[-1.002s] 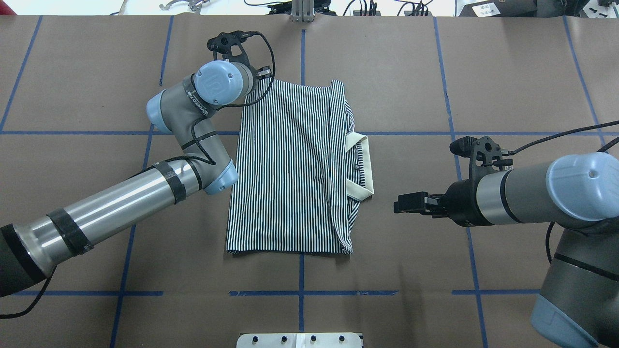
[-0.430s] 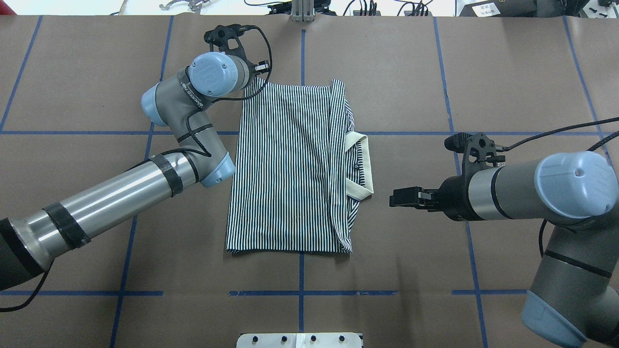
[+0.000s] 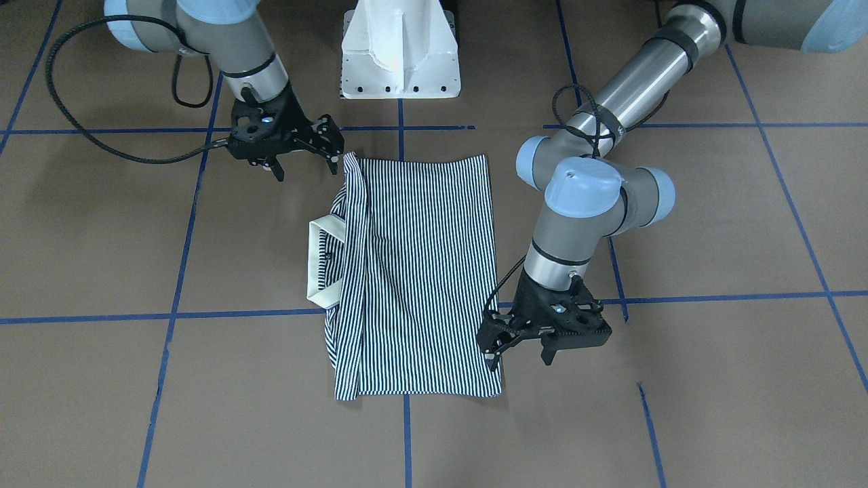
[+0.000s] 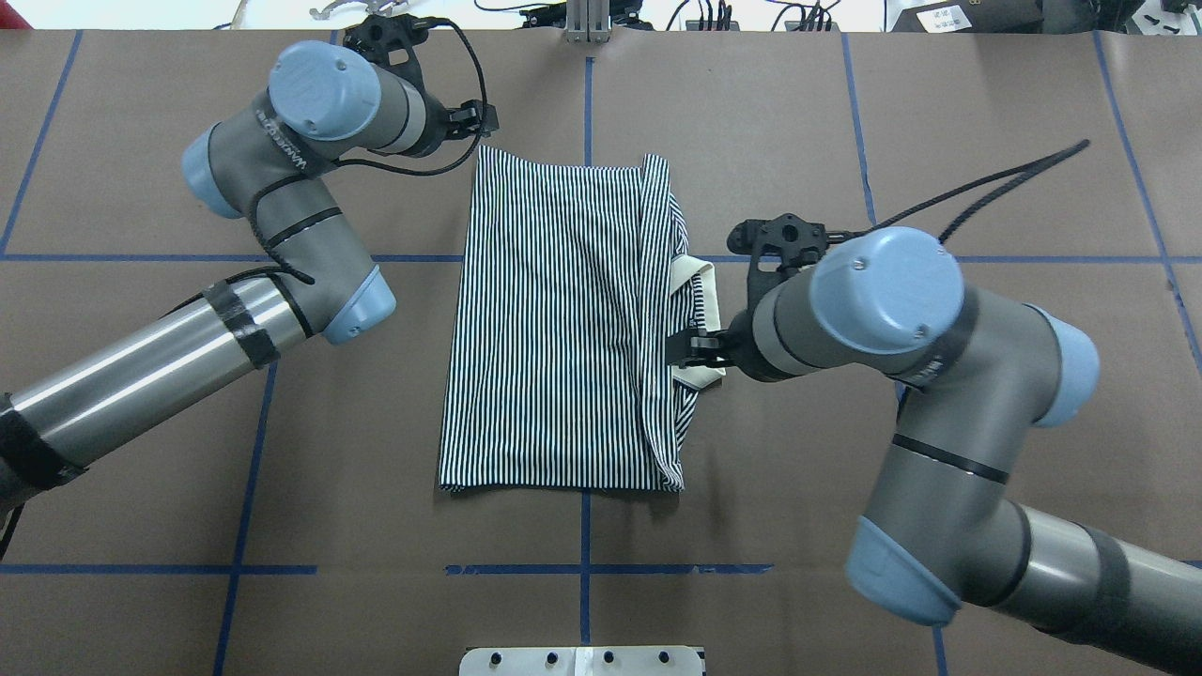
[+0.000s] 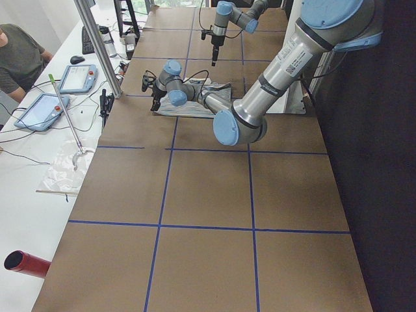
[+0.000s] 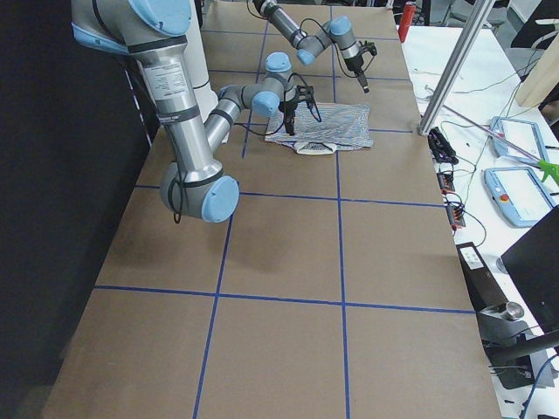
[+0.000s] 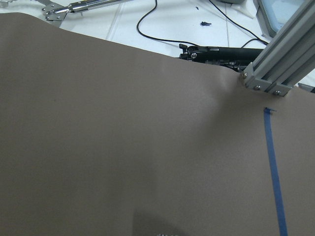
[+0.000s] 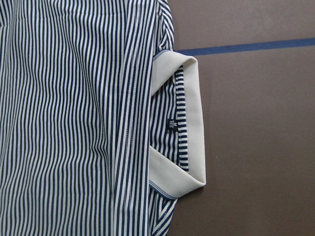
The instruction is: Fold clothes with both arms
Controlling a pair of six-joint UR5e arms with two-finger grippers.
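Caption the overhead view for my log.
Striped polo shirt lies half-folded; left claw by its far corner, right claw above the cream collar.

Navy-and-white striped polo shirt, cream collar; brown table with blue tape lines

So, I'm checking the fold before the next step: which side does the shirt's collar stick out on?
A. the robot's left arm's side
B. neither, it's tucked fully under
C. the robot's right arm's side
C: the cream collar pokes out past the shirt's edge on the side where the right gripper hangs.
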